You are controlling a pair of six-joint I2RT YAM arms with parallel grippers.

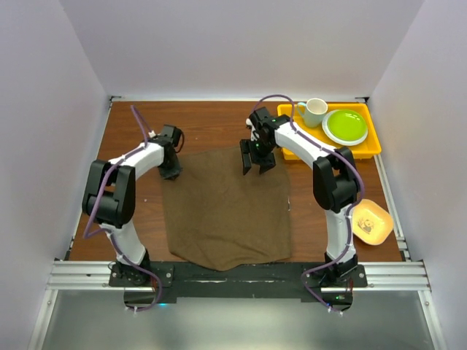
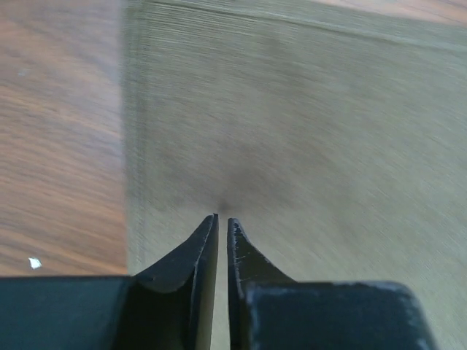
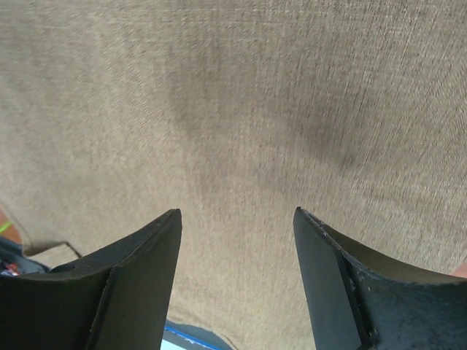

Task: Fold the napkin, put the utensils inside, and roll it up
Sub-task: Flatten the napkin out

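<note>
left jaws clenched at napkin (image 1: 226,211) edge | right jaws released above | tray (image 1: 368,148) — overhead only

Left arm (image 1: 120,186), right arm (image 1: 328,171): white shells on the long links, black housings at the joints behind each claw. One purple cable (image 1: 139,120) per arm, running along the links, with loose loops at the joints and base. Left claw (image 2: 222,217): matte black fingers (image 2: 197,255) tapering to thin edges. Right claw (image 3: 237,211): black wedge fingers (image 3: 139,277), pale scuffs on one inner edge, flat block behind
</note>
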